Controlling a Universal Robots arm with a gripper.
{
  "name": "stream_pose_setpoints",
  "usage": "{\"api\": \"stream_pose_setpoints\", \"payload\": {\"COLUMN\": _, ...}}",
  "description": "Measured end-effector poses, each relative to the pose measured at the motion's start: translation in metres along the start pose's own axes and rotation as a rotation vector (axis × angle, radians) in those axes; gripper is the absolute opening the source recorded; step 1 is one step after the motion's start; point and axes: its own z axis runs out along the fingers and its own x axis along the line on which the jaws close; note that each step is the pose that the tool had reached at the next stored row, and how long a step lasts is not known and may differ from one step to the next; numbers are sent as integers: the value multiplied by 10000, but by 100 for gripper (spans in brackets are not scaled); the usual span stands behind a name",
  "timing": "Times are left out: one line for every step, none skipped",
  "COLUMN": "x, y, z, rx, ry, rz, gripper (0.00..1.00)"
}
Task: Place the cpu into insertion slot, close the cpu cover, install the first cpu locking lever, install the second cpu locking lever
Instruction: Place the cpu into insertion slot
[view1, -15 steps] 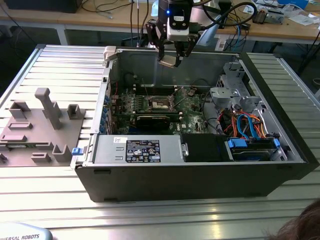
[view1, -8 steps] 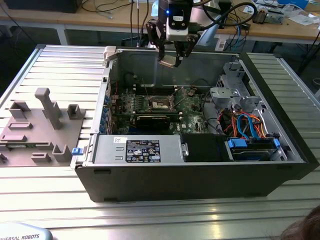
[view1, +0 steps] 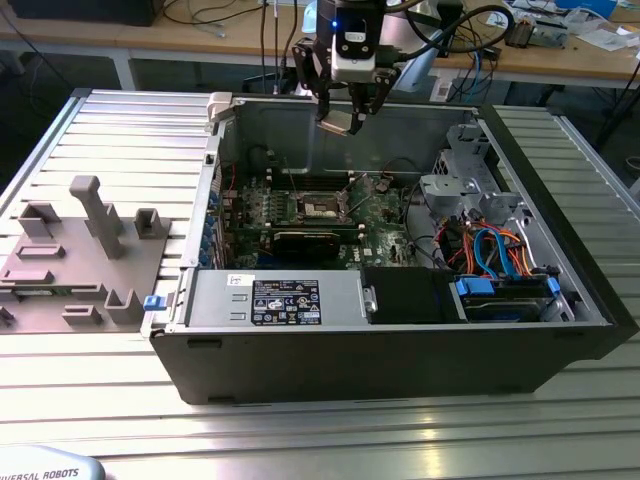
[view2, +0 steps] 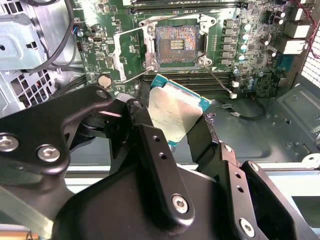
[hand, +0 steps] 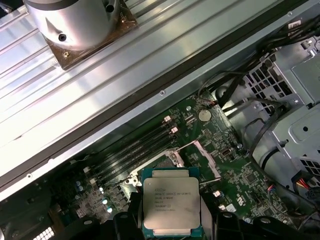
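Observation:
My gripper (view1: 342, 118) hangs above the open computer case, shut on the cpu (view1: 338, 122). In the second wrist view the cpu (view2: 175, 112) sits tilted between the two black fingers (view2: 140, 120), its silver top facing the camera. In the first wrist view its silver top (hand: 170, 202) shows. The insertion slot (view2: 176, 46) lies bare on the green board below, and it sits mid-board in the exterior view (view1: 322, 208). The cpu cover (view2: 116, 52) is swung open beside the slot. The chip is well above the slot and apart from it.
Memory slots (view2: 185, 82) run beside the socket and a coin battery (view2: 103, 80) lies near it. A drive cage with coloured cables (view1: 480, 235) fills the case's right side in the exterior view. A grey fixture plate (view1: 80, 250) lies outside the case on the left.

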Motion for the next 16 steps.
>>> {"api": "stream_pose_setpoints", "payload": {"x": 0, "y": 0, "z": 0, "rx": 0, "ry": -1, "rz": 15, "gripper": 54}}
{"api": "stream_pose_setpoints", "payload": {"x": 0, "y": 0, "z": 0, "rx": -1, "ry": -4, "rz": 44, "gripper": 54}}
{"api": "stream_pose_setpoints", "payload": {"x": 0, "y": 0, "z": 0, "rx": -1, "ry": -6, "rz": 63, "gripper": 54}}
{"api": "stream_pose_setpoints", "payload": {"x": 0, "y": 0, "z": 0, "rx": -1, "ry": -7, "rz": 81, "gripper": 54}}
{"api": "stream_pose_setpoints", "payload": {"x": 0, "y": 0, "z": 0, "rx": -2, "ry": -9, "rz": 98, "gripper": 54}}
{"api": "stream_pose_setpoints", "payload": {"x": 0, "y": 0, "z": 0, "rx": -2, "ry": -10, "rz": 116, "gripper": 54}}
{"api": "stream_pose_setpoints", "payload": {"x": 0, "y": 0, "z": 0, "rx": -3, "ry": -12, "rz": 130, "gripper": 54}}
{"api": "stream_pose_setpoints", "payload": {"x": 0, "y": 0, "z": 0, "rx": -2, "ry": -14, "rz": 150, "gripper": 54}}
{"api": "stream_pose_setpoints", "payload": {"x": 0, "y": 0, "z": 0, "rx": -3, "ry": -15, "rz": 171, "gripper": 54}}
{"api": "stream_pose_setpoints", "payload": {"x": 0, "y": 0, "z": 0, "rx": -3, "ry": -17, "rz": 191, "gripper": 54}}
{"api": "stream_pose_setpoints", "payload": {"x": 0, "y": 0, "z": 0, "rx": -4, "ry": -19, "rz": 213, "gripper": 54}}
{"api": "stream_pose_setpoints", "payload": {"x": 0, "y": 0, "z": 0, "rx": -5, "ry": -21, "rz": 237, "gripper": 54}}
{"api": "stream_pose_setpoints", "payload": {"x": 0, "y": 0, "z": 0, "rx": -6, "ry": -24, "rz": 268, "gripper": 54}}
{"api": "stream_pose_setpoints", "payload": {"x": 0, "y": 0, "z": 0, "rx": -7, "ry": -26, "rz": 292, "gripper": 54}}
{"api": "stream_pose_setpoints", "payload": {"x": 0, "y": 0, "z": 0, "rx": -7, "ry": -28, "rz": 321, "gripper": 54}}
{"api": "stream_pose_setpoints", "payload": {"x": 0, "y": 0, "z": 0, "rx": -7, "ry": -31, "rz": 348, "gripper": 54}}
